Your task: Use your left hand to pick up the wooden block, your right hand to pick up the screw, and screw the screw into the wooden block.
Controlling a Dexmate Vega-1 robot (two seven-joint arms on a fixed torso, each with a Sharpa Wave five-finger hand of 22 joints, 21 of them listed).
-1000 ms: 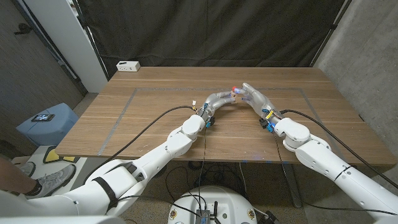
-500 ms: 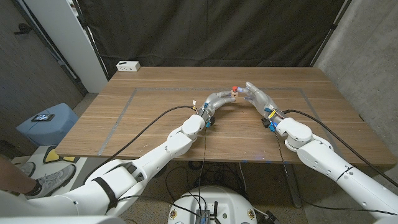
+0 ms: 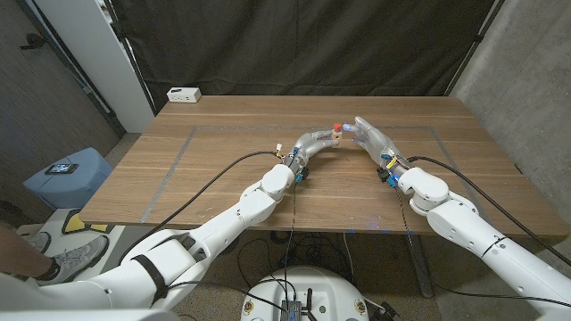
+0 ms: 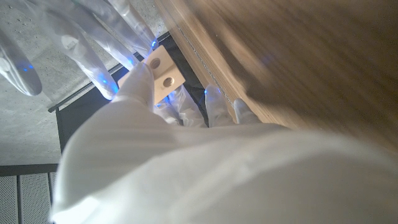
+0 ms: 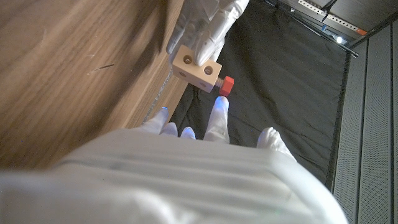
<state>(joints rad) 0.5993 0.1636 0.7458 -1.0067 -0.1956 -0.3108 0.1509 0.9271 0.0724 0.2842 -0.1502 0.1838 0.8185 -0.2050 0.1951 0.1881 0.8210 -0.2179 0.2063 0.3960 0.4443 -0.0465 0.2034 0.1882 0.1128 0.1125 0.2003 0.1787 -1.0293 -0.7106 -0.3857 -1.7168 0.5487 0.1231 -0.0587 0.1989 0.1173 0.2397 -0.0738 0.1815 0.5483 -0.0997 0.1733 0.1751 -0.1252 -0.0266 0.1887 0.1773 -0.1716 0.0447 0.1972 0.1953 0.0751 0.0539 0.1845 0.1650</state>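
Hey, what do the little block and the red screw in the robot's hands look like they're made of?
The block looks like pale unfinished wood: matte, light tan, with drilled round holes. The screw sticking out of its side has a uniformly bright red head, probably plastic or painted wood; the look leaves that open. The left hand grips the block.

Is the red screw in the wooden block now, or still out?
In: the screw sticks from the block's side, red head outside, and the left hand holds the block.
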